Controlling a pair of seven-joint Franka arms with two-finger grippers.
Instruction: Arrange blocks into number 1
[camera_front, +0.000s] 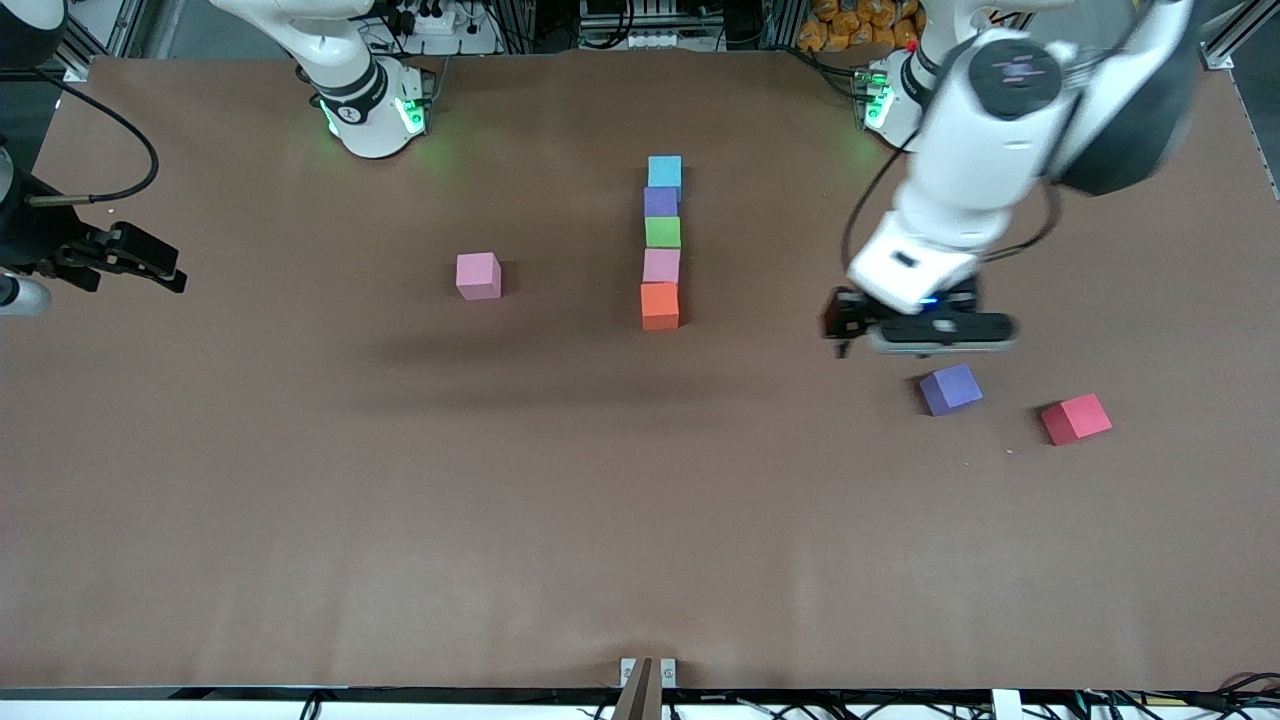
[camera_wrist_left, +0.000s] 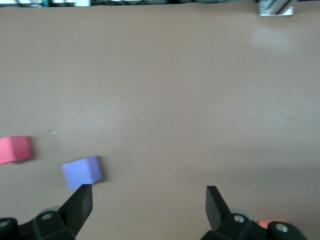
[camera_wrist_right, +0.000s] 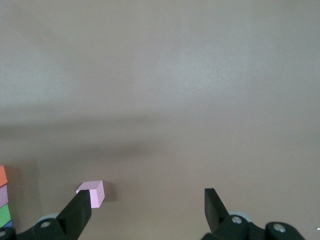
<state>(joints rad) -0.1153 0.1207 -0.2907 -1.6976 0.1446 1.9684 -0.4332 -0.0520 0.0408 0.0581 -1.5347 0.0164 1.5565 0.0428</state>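
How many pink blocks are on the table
2. One pink block sits in the column, between the green block and orange block. The other pink block stands alone toward the right arm's end.

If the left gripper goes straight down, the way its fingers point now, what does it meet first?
Probably the bare table. The left gripper hangs open, holding nothing, and no block lies between its fingers. The loose purple block sits just outside one finger, so it might be grazed; depth is unclear.
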